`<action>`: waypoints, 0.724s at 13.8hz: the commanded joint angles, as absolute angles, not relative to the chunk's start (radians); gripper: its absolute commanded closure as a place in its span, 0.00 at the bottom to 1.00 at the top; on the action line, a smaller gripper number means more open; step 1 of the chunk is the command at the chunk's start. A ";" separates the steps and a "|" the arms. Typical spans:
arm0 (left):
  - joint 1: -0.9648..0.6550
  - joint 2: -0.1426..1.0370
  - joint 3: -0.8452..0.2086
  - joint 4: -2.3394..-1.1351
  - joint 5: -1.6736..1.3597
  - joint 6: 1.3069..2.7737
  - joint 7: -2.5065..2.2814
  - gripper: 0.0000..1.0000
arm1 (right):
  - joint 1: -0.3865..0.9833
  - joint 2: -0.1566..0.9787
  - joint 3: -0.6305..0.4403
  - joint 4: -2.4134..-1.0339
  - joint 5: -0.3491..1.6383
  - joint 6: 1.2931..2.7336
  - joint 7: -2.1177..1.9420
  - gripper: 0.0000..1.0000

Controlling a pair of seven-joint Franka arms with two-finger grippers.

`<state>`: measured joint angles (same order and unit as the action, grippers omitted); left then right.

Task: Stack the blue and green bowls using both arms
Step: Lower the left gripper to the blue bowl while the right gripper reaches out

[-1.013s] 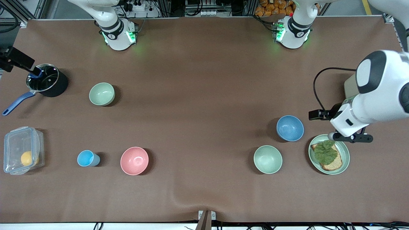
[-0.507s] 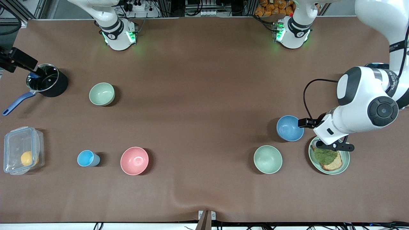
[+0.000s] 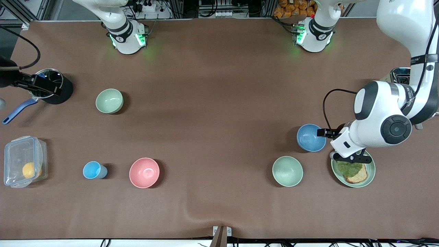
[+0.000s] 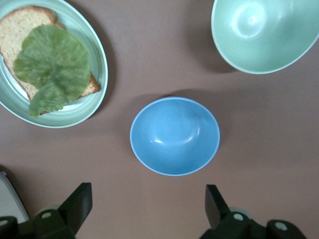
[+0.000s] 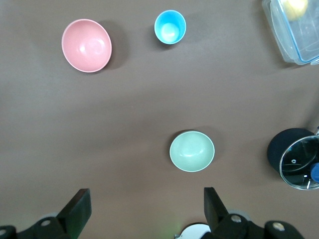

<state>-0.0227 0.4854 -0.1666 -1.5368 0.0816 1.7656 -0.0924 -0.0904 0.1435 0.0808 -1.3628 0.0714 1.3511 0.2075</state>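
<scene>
Two tools were found with fingers spread wide and nothing held. The left tool (image 4: 147, 211) hung over the rim of the green plate (image 3: 371, 171), just beside the blue bowl (image 3: 311, 137). In the left wrist view that bowl (image 4: 174, 135) lay upright on the table (image 3: 212, 113), ahead of the gap between the fingers (image 4: 79, 201) and apart from them. In the front view it sat in the lower half of the frame, toward the left arm's end. The left arm came down from the frame's top corner, elbow bent, wrist pointing downward.

The right tool (image 5: 147, 211) hung high over the table at the right arm's end, near the black pot (image 3: 56, 90). The green bowl (image 3: 109, 101) stood upright in the upper half of the front frame; in the right wrist view it (image 5: 192, 151) lay ahead of the fingers, well apart. A second green bowl (image 3: 287, 171) stood near the blue bowl, nearer the front camera.
</scene>
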 commanded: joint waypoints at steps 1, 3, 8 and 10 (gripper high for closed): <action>-0.011 0.508 -0.172 -1.575 0.097 1.776 -0.120 0.00 | -0.087 0.207 0.084 -1.355 0.014 1.364 0.206 0.00; 0.009 0.502 -0.170 -1.632 0.095 1.802 -0.123 0.00 | -0.065 0.250 0.086 -1.356 -0.029 1.379 0.204 0.00; 0.078 0.595 -0.169 -1.661 0.097 1.974 -0.140 0.00 | -0.074 0.293 0.084 -1.373 -0.028 1.341 0.203 0.00; 0.081 0.609 -0.169 -1.670 0.101 1.976 -0.149 0.00 | -0.093 0.307 0.084 -1.442 -0.026 1.350 0.146 0.00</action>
<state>0.0874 0.5909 -0.1610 -1.6651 0.0819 1.9566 -0.1187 -0.0725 0.3000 0.0803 -1.3858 -0.0048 1.3487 0.1962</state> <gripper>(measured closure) 0.000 0.000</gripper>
